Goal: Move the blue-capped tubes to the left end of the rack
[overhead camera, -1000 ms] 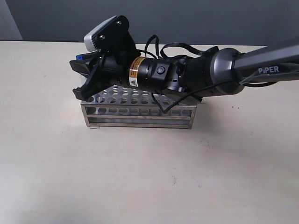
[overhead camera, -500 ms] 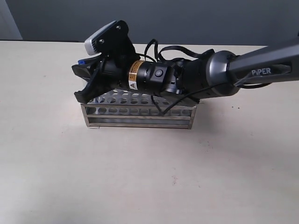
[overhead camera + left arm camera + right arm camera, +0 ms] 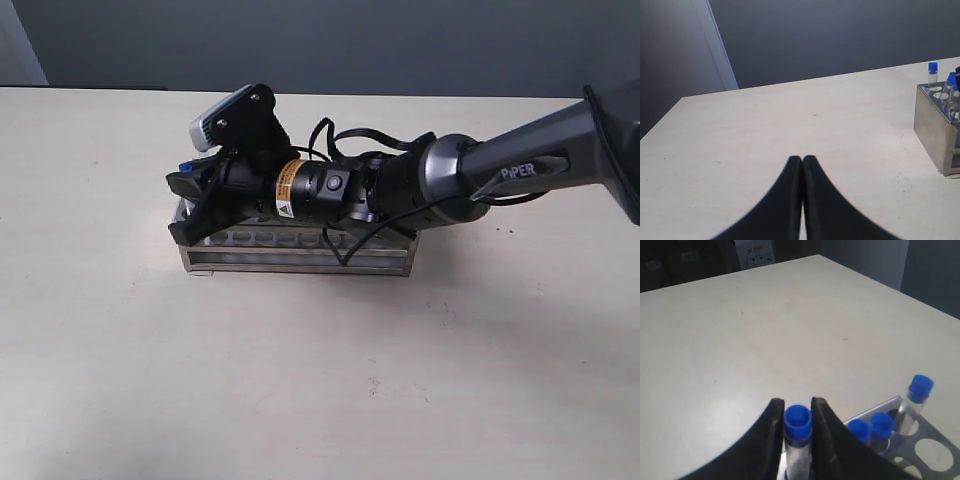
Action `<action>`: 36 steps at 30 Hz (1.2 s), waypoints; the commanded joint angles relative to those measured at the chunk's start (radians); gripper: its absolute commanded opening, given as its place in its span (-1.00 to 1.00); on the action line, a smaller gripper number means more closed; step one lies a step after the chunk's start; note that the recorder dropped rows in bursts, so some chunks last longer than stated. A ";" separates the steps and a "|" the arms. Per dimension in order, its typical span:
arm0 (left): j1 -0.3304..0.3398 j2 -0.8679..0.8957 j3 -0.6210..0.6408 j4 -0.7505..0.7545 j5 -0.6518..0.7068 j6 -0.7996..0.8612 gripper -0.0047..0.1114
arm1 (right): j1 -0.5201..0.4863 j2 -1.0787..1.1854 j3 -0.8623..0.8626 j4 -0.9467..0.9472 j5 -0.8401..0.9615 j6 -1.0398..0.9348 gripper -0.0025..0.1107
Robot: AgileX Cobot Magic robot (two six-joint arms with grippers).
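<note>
The steel rack [image 3: 300,252] stands mid-table. My right gripper [image 3: 176,206] reaches across from the right and hangs low over the rack's left end. In the right wrist view the right gripper [image 3: 797,403] is opening around a blue-capped tube [image 3: 798,426], its fingers on either side of the cap, the tube's foot down in the rack [image 3: 935,450]. Three more blue-capped tubes [image 3: 859,430] [image 3: 882,425] [image 3: 920,388] stand in holes beside it. My left gripper [image 3: 802,159] is shut on nothing, well away from the rack [image 3: 935,127]; two tube caps [image 3: 932,67] show there.
The rack sits on a pale tabletop [image 3: 300,380]. A dark wall [image 3: 400,40] runs behind the far edge. The right arm's body and cables [image 3: 400,190] lie over most of the rack's top.
My right gripper has come down and slightly rightward onto the rack's left end with the tube in it. The arm behind it has dropped lower over the rack.
</note>
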 commanded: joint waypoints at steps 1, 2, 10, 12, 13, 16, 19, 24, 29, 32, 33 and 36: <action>-0.007 0.004 -0.002 -0.002 -0.013 -0.003 -0.91 | 0.001 0.004 -0.002 -0.064 -0.016 0.039 -0.35; -0.007 0.004 -0.002 -0.002 -0.013 -0.003 -0.91 | 0.001 0.004 -0.002 -0.072 -0.016 0.050 -0.33; -0.007 0.004 -0.002 -0.002 -0.013 -0.003 -0.91 | -0.021 -0.141 -0.002 -0.020 0.122 0.057 -0.76; -0.007 0.004 -0.002 -0.002 -0.013 -0.003 -0.91 | -0.036 -0.230 -0.002 -0.020 0.219 0.057 -0.96; -0.007 0.004 -0.002 -0.002 -0.013 -0.003 -0.91 | -0.047 -0.284 0.000 -0.021 0.280 0.057 -0.96; -0.007 0.004 -0.002 -0.002 -0.013 -0.003 -0.91 | -0.090 -0.493 0.038 -0.043 0.470 0.057 -0.96; -0.007 0.004 -0.002 -0.002 -0.013 -0.003 -0.91 | -0.150 -0.804 0.191 -0.043 0.589 0.057 -0.97; -0.007 0.004 -0.002 -0.002 -0.013 -0.003 -0.91 | -0.161 -1.261 0.474 0.056 0.801 0.057 -0.97; -0.007 0.004 -0.002 -0.002 -0.013 -0.003 -0.91 | -0.163 -1.619 0.625 0.140 1.074 0.059 -0.97; -0.007 0.004 -0.002 -0.002 -0.013 -0.003 -0.91 | -0.163 -1.710 0.625 0.140 1.158 0.059 -0.97; -0.007 0.004 -0.002 -0.002 -0.013 -0.003 -0.91 | -0.163 -1.736 0.625 0.140 1.177 0.059 -0.97; -0.007 0.004 -0.002 -0.002 -0.013 -0.003 -0.91 | -0.163 -1.796 0.625 0.140 1.200 0.059 -0.97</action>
